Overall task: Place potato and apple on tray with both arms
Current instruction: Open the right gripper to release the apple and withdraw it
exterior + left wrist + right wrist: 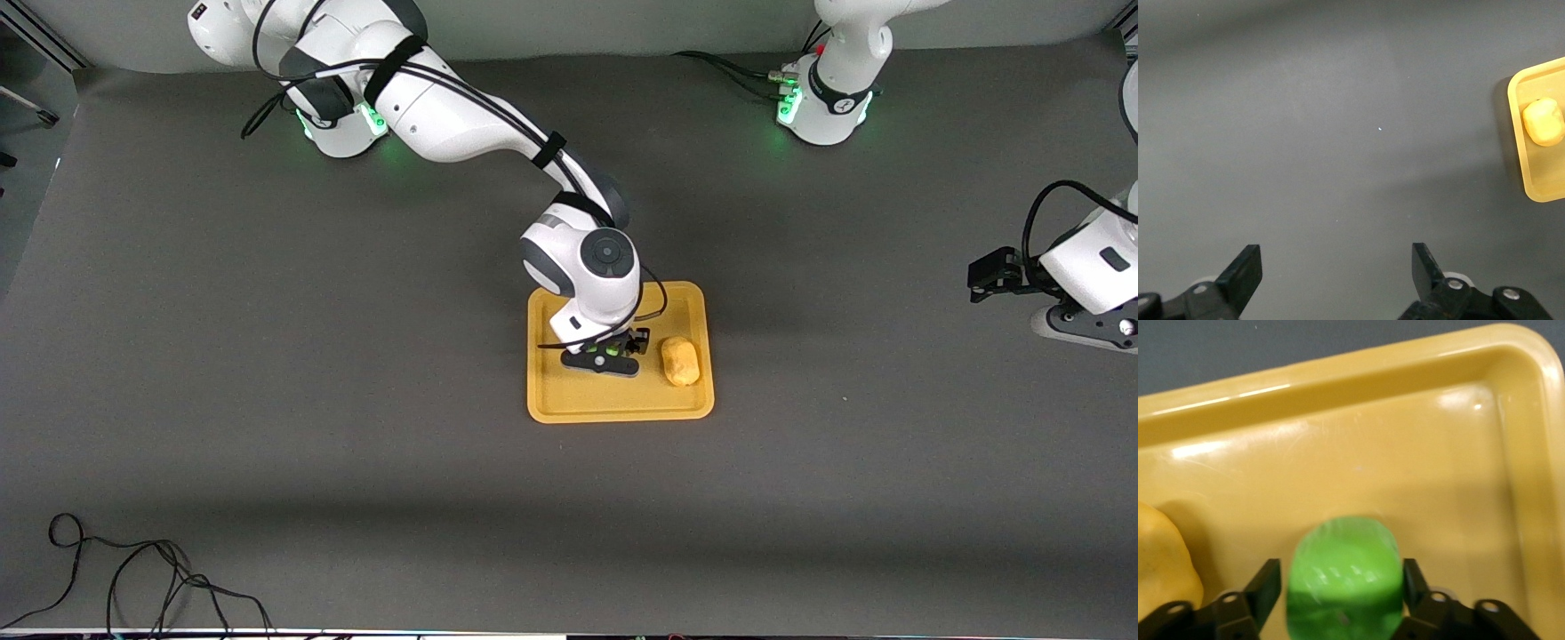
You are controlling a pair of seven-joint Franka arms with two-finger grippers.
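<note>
The orange-yellow tray (622, 404) lies mid-table. The yellow-tan potato (681, 361) rests on it at the left arm's end. My right gripper (603, 360) is low over the tray beside the potato. In the right wrist view the green apple (1341, 580) sits on the tray (1338, 407) between my right gripper's (1341, 588) fingers. The fingers are spread, with a small gap on one side, and the potato (1161, 567) is close by. My left gripper (1080, 327) waits at the left arm's end of the table, open and empty (1337, 273). Its view shows the tray (1538, 190) and potato (1543, 121).
A black cable (133, 578) lies on the grey table near its front edge, toward the right arm's end. Both green-lit arm bases (342, 124) (822, 111) stand along the back edge.
</note>
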